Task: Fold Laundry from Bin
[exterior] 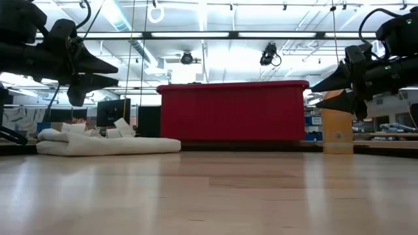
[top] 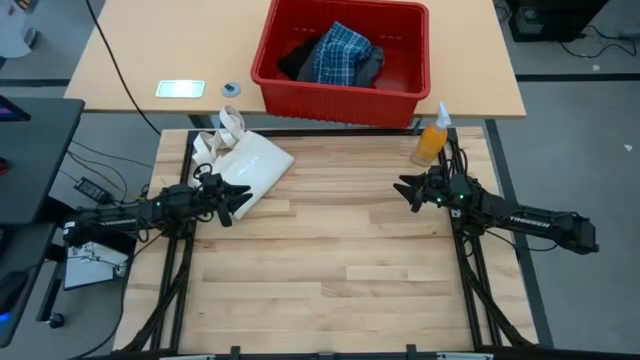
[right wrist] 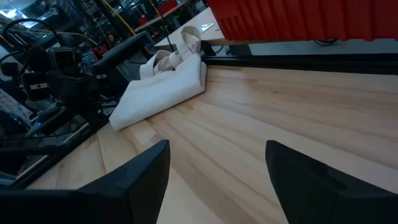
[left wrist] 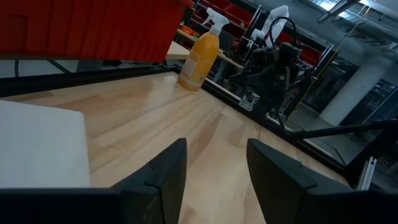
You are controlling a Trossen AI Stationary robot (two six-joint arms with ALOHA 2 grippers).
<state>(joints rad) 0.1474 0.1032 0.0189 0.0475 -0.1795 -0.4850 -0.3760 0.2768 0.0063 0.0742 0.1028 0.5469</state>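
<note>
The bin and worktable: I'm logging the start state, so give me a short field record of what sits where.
bin: red bin beyond the worktable's far edge
laundry: laundry piled inside, plaid shirt on top
tote: cream tote bag flat, far left
bottle: orange spray bottle upright, far right
left gripper: open, empty, over tote's edge
right gripper: open, empty, near bottle

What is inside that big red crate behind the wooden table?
The red crate holds a heap of clothes: a blue-and-white plaid shirt on top, a black piece beside it, a dark grey piece on the other side. Anything underneath the heap is covered.
</note>
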